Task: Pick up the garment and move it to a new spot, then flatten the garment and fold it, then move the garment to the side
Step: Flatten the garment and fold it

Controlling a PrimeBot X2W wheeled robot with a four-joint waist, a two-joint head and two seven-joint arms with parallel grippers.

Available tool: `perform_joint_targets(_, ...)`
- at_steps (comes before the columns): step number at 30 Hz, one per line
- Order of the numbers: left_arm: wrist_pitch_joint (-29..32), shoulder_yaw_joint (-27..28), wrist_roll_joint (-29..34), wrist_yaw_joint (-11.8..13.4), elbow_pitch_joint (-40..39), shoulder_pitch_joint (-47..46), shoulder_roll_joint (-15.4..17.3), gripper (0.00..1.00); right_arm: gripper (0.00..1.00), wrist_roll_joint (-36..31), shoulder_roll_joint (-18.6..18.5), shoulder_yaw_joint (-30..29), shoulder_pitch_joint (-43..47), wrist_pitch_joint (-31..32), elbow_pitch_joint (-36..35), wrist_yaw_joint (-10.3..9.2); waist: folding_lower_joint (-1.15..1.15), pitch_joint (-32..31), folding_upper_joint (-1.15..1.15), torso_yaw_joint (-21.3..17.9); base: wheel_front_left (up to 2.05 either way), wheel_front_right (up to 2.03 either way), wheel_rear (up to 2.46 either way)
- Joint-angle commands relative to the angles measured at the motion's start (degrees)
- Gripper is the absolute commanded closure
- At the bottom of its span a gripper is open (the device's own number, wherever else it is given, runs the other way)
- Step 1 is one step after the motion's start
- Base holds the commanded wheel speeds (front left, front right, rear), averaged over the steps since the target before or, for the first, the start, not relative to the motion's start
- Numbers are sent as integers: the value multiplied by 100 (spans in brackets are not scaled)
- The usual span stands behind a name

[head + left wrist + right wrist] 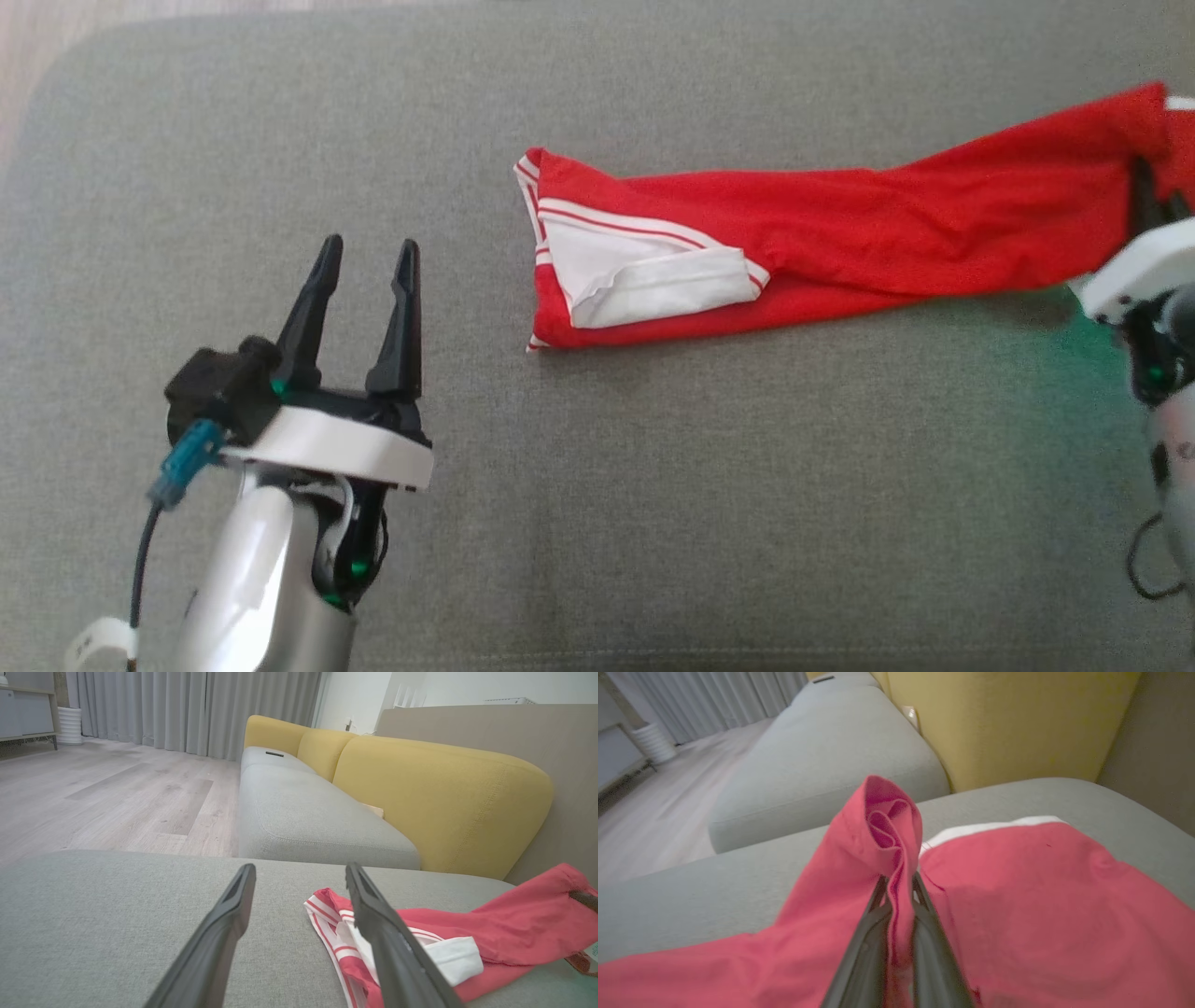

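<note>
Pinching garment (1017,896) between right fingers (864,961) | left fingers (400,308) spread, clear of it

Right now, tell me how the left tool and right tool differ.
The left tool stands open and empty; the right tool is shut on the garment. The left tool sits apart from the garment's striped end; the right tool pinches the other end. Both have two dark fingers.
</note>
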Motion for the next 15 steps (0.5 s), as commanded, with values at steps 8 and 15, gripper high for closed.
perform_joint_targets(8, -29, 201, -73, -30, -143, 136, 47, 0, 100, 527, 564, 692, 380, 369, -1400, -5, 0, -462, 0, 114, 0, 0, 0)
perform_joint_targets(15, -29, 206, -141, -25, -149, 262, 47, 0, 100, 653, 1226, 940, 621, 734, -2131, -5, 0, -623, 0, 277, 0, 0, 0)
